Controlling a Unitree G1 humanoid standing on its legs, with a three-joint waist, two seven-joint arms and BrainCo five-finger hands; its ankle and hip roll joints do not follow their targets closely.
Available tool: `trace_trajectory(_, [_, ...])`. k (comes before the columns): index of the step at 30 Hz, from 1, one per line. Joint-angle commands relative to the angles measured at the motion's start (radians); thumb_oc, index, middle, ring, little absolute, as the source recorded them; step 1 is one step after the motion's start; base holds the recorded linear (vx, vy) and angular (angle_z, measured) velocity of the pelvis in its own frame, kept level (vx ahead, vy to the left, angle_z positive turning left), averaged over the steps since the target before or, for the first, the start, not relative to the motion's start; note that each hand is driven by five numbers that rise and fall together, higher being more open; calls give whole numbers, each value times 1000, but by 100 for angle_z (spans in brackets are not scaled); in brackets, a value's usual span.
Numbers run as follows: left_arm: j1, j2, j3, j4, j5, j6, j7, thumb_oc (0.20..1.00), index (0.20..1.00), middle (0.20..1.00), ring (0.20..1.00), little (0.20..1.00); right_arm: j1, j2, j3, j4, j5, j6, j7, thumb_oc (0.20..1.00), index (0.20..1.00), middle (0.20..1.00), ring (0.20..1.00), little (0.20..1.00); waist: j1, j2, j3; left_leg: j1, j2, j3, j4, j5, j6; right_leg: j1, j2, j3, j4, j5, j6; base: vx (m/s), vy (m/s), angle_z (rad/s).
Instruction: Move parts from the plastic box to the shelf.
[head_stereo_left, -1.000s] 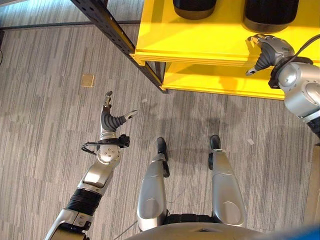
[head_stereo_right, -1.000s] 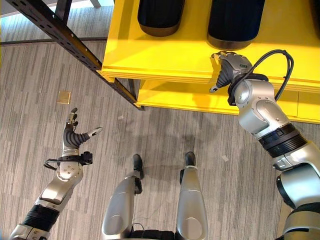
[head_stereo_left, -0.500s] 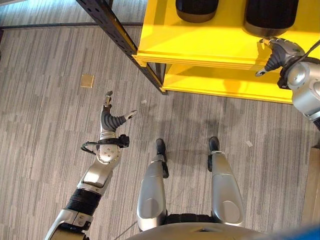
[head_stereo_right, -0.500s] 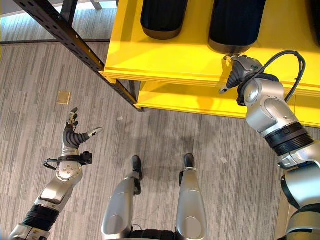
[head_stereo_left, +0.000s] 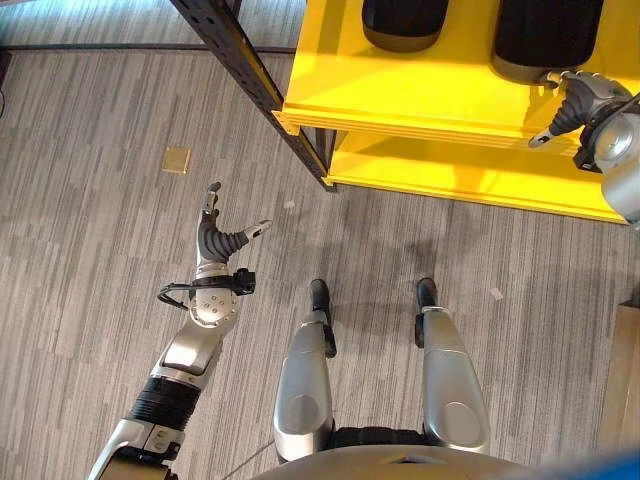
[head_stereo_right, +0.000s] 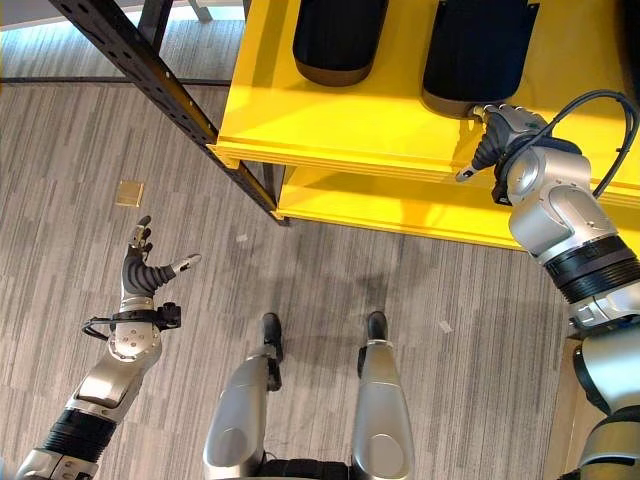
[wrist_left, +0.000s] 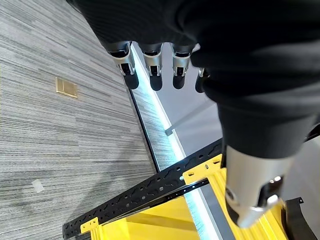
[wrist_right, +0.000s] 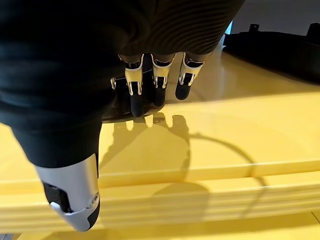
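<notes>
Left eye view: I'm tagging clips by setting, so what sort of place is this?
Probably a workshop or storeroom: a yellow shelf holding black parts, a perforated black steel upright, and grey plank floor.

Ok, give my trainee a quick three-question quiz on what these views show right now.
1. True or false: the left hand is holding a part.
2. How many black parts stand on the yellow shelf's top level in the eye views: A) one B) two C) four?
3. Which hand is up at the shelf, by the black part?

Key:
1. False; it hangs open over the floor.
2. B.
3. The right hand, fingers extended at that part's base.
</notes>
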Motion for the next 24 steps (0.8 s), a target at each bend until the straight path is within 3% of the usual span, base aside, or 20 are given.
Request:
trace_trajectory(1, [45,71,43,-67,44,-40,-7,1000,1000,1000,1000,1000,-127,-26,30,30,-5,-15,-14,1000,1000,1000,1000,1000,10,-45,-34,-2,-5,-18,43,-67,35,48,-14,-85,47,-101,-31,35,-15,0])
trace_trajectory(10, [50,76,47,-64,46,-37,-14,1000,1000,1000,1000,1000,-152,-28,47,77,14,-25,-21,1000,1000,1000,1000,1000,25,-46,-40,1,0,-30,46,-63,33,58,-20,-92,59,-108,-32,42,-21,4])
trace_trajectory(24, [46,79,45,-69,42,-40,-18,1000,1000,1000,1000,1000,-168,-16,41,155,8,29,-47,1000,1000,1000,1000,1000,24,-38,-31,-5,-4,-33,47,-64,34,48,-23,-87,67,-110,-32,2,-2,1])
